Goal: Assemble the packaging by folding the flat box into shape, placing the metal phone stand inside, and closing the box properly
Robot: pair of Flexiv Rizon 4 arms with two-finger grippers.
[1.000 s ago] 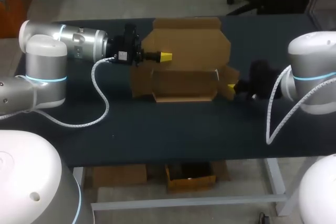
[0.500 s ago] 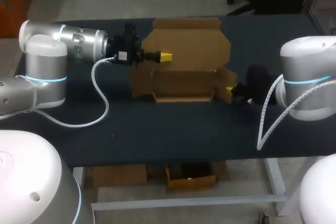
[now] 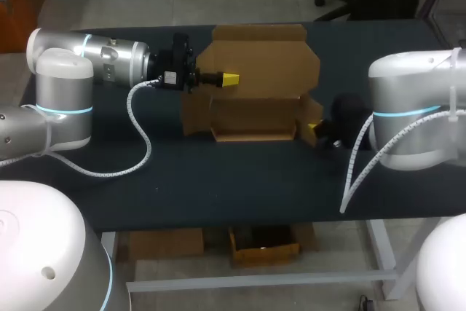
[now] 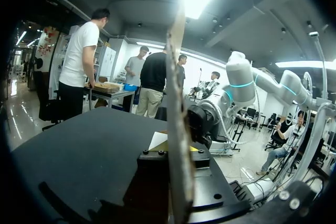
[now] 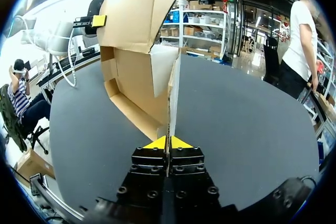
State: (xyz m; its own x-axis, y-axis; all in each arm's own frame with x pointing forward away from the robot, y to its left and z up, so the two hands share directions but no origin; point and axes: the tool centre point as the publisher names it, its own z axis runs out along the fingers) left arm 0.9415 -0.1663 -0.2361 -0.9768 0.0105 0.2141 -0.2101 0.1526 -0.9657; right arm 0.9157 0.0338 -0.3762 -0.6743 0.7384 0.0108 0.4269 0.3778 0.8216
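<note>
Table (image 3: 218, 180): right claw (image 5: 168, 141) tight on box (image 5: 137, 72)

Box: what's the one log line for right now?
box: partly folded, open | left gripper: shut on box | right gripper: shut on box

Nothing here can be read. The only marking I can make out is a small pale sticker (image 3: 169, 76) on the black wrist housing of the left arm (image 3: 109, 60), and its print is too small to tell. The cardboard box (image 3: 255, 71) on the tabletop (image 3: 218, 180) shows plain brown or white faces from every side I can see.
</note>
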